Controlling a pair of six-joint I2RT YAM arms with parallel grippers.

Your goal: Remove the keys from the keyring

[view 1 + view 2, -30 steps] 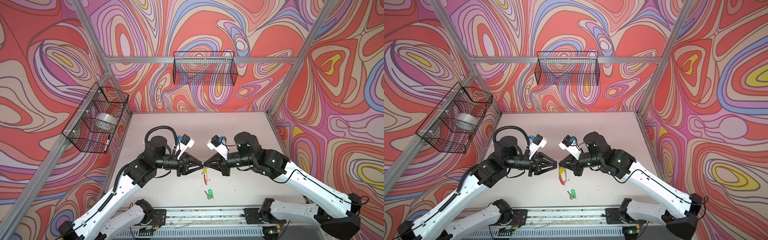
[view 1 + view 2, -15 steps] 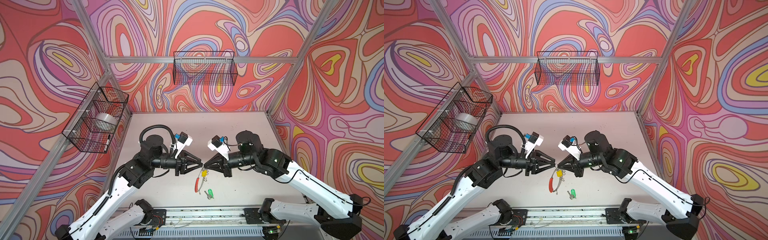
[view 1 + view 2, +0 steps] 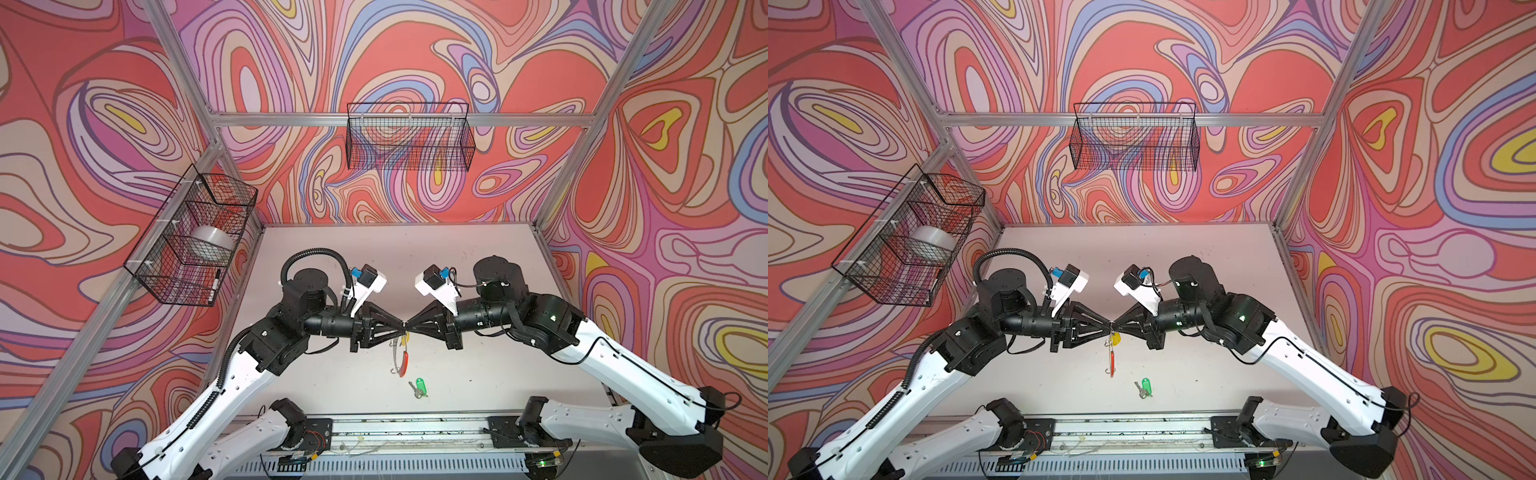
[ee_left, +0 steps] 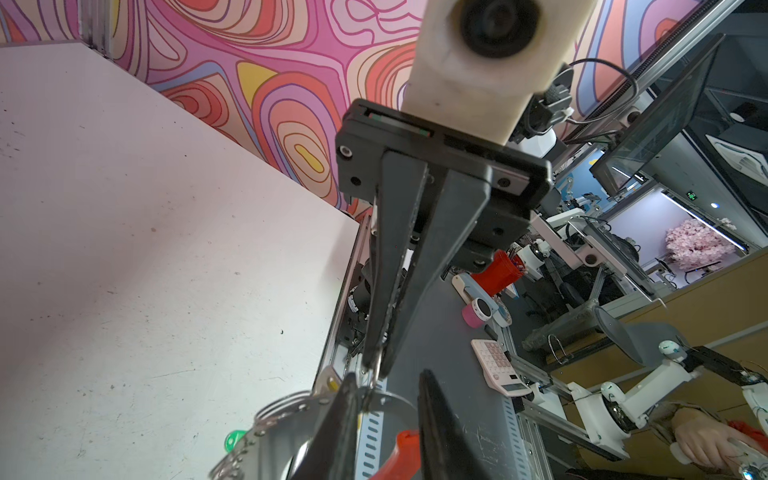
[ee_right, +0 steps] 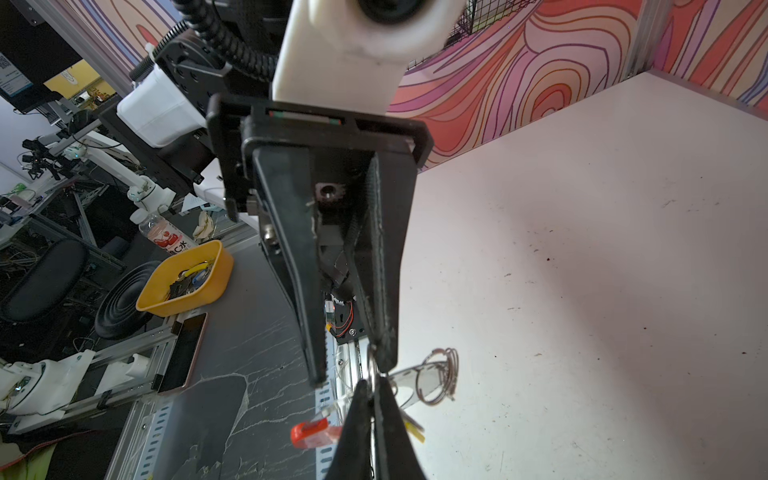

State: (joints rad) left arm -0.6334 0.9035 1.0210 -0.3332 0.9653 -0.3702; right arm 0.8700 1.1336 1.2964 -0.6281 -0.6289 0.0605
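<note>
Well, the table (image 3: 478, 257) lies beneath the keyring (image 3: 397, 353), pale and scuffed. Above it, my two grippers meet tip to tip at the keyring's top. My right gripper (image 3: 409, 326) is pressed together there, clamped on part of the keyring's hardware. My left gripper (image 3: 401, 326) faces it from the keyring's other side, its fingers (image 5: 309, 291) apart with a clear gap between them.

The keyring hangs down from that pinch, grey with a red stretch on its lower part. The yellow-tagged key (image 3: 1116, 340) dangles just under the keyring's top. The green-tagged key (image 3: 419, 384) lies flat on the table near the keyring's lower end, apart from it. What my right gripper pinches is a small ring (image 5: 372, 368) at the keyring's top, and one left fingertip sits just beside it.
</note>
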